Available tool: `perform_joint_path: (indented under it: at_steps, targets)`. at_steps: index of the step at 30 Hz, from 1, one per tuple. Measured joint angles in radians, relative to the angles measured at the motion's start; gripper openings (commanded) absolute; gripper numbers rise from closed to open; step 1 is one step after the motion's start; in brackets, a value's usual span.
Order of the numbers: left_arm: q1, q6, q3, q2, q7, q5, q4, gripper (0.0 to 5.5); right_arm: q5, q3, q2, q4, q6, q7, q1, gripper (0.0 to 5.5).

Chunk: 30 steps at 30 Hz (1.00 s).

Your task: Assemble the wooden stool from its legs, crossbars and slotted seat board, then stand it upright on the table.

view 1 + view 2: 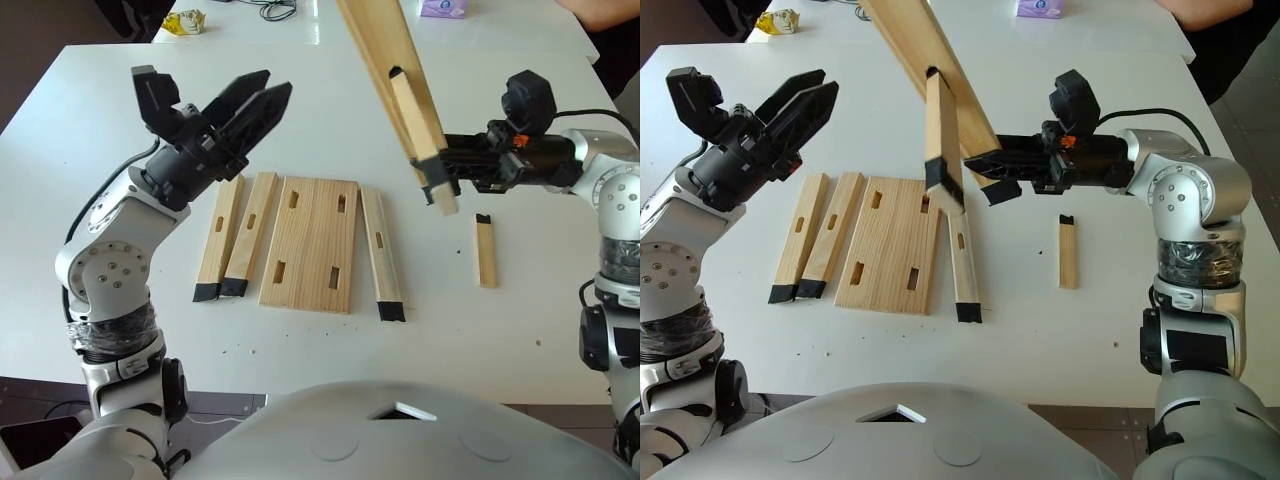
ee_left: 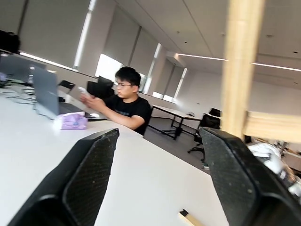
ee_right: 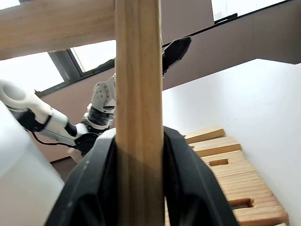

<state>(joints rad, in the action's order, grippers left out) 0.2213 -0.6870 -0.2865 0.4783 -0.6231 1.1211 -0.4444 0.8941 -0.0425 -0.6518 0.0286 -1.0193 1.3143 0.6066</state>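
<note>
Wooden bar point(image 1: 415, 115) clamped in right gripper point(image 1: 435, 178), raised above seat board point(image 1: 310, 245); left gripper point(image 1: 212, 82) wide open, empty.

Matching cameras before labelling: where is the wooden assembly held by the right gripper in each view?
Left eye: wooden assembly, raised above the table, centre-right.
Right eye: same, upper centre.
Left wrist: pale upright bar beyond the left gripper.
Right wrist: upright bar clamped in the right gripper.
Shared landmark: the open left gripper.
</note>
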Motion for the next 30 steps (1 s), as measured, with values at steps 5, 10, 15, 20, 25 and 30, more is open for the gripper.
perform_joint_path:
  at_steps: [5,10,15,20,25,30]
  targets:
    - [0.021,0.000,0.003,0.085,-0.111,-0.016,0.026,3.56,-0.001,0.096,-0.029,0.084,-0.082,0.115,0.148,1.07]
    - [0.090,-0.012,0.010,0.163,-0.223,-0.022,0.063,3.56,-0.018,0.224,-0.091,0.135,-0.132,0.268,0.275,1.07]
    - [0.157,-0.015,0.010,0.183,-0.254,-0.001,0.066,3.56,0.092,0.373,-0.184,0.118,-0.146,0.295,0.378,1.07]
    - [0.176,-0.008,0.006,0.196,-0.277,0.006,0.019,3.56,0.162,0.597,-0.253,0.110,0.000,0.300,0.481,1.07]
    - [0.200,0.002,0.010,0.233,-0.317,-0.017,0.000,3.56,0.216,0.745,-0.265,0.154,0.110,0.301,0.597,1.07]
    - [0.189,0.013,0.017,0.280,-0.383,-0.051,-0.016,3.56,0.252,0.797,-0.289,0.173,0.136,0.300,0.626,1.07]
